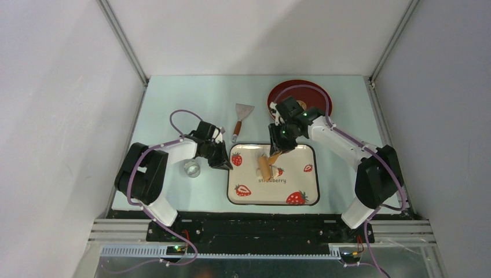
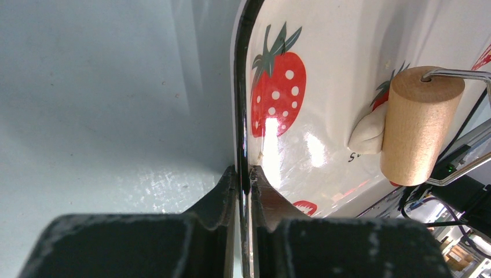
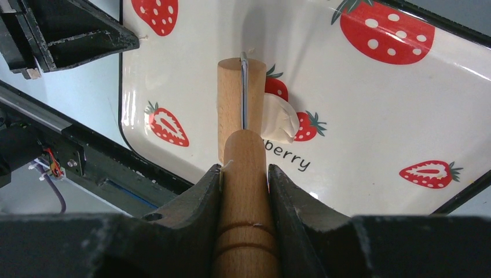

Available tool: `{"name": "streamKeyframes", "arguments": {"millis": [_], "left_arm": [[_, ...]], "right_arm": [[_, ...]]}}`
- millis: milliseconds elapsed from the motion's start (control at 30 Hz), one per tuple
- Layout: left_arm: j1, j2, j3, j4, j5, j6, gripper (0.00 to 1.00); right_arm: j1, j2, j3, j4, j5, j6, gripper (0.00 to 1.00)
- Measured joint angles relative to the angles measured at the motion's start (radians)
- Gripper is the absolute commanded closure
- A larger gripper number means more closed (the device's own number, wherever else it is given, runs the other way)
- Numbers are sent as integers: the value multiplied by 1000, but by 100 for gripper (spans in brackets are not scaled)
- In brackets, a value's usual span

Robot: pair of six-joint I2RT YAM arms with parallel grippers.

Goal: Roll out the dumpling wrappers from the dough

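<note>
I've got the left gripper (image 2: pixel 244 180) pinched on the left rim of the tray (image 2: pixel 240 87). In the left wrist view the black edge runs straight down between the two fingers, which press against it from either side. The tray sits flat on the table (image 1: pixel 173 98), near its front edge, between the two arms.

The right gripper (image 3: pixel 244 174) is clenched around the wooden handle of the roller (image 3: pixel 230 98), with a finger tight on each side of it. A thin wire bracket runs from the handle to the end of the drum. The drum lies on the tray floor near the middle, and the arm reaches in over the tray's far edge.

The dough (image 3: pixel 279 119) is a small pale lump on the tray floor, pressed against the side of the drum. It pokes out from under the drum and tapers to a soft point. It lies across a small strawberry print, just above the black lettering. I can't tell how much of it is under the drum.

Beyond the tray, a scraper (image 1: pixel 239 120) lies on the table with its blade pointing away from me. A red plate (image 1: pixel 315 92) sits at the far right, partly behind the right wrist. A shiny ring (image 1: pixel 192 168) stands on the table just beside the left forearm, off the tray and well apart from the dough.
</note>
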Motion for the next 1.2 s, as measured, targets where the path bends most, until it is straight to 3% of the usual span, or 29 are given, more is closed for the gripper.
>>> {"name": "streamKeyframes", "arguments": {"millis": [1200], "left_arm": [[0, 1, 1, -1, 0, 0, 100]], "right_arm": [[217, 87, 69, 67, 333, 35, 100]]}}
